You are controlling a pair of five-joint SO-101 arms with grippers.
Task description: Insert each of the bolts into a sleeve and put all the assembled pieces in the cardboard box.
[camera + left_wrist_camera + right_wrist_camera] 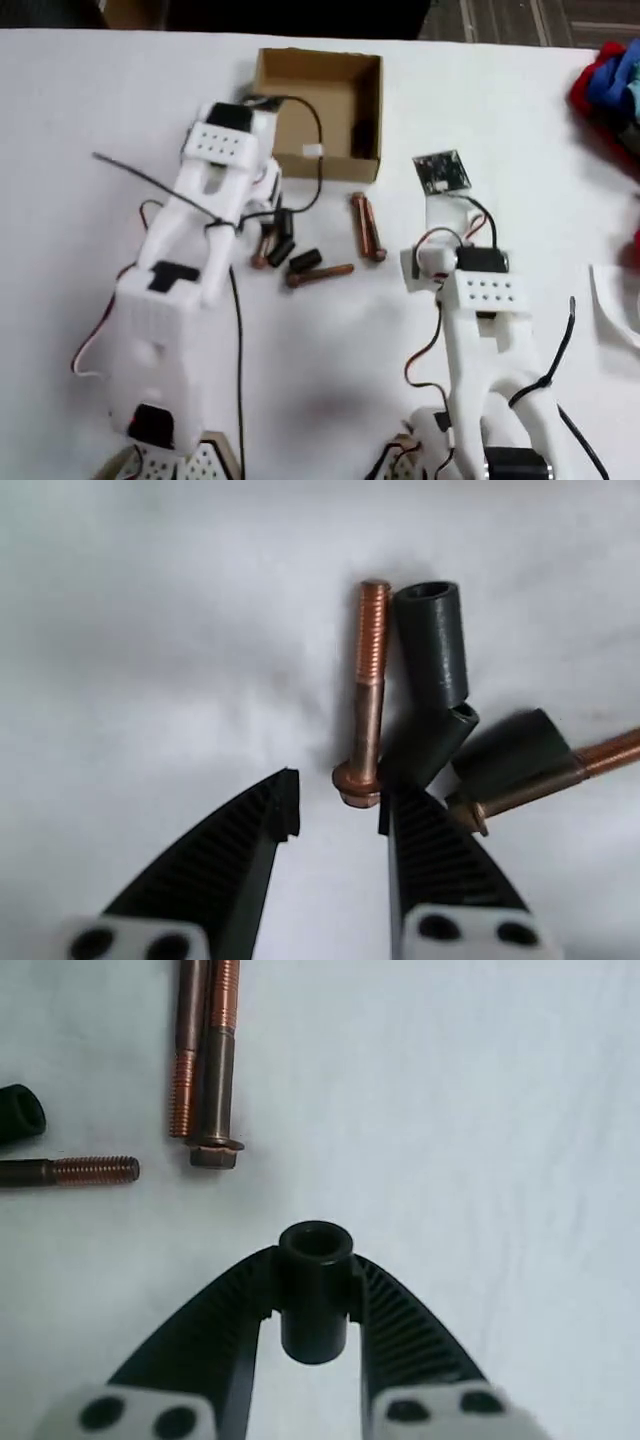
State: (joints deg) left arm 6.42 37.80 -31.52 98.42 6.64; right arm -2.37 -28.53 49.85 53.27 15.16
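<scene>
Near the cardboard box [371,112], the left hand [338,798] is spread over a copper bolt [369,680] on the worktop [80,110], while the right hand [315,1295] pinches a black sleeve [316,1247].

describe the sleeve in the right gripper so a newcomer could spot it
Start at the cardboard box on the table's far side; the right gripper sits off its right corner, beside two copper bolts lying together. The sleeve is the short black tube clamped between its fingers. The other sleeves lie loose among bolts; this one alone is gripped.
</scene>
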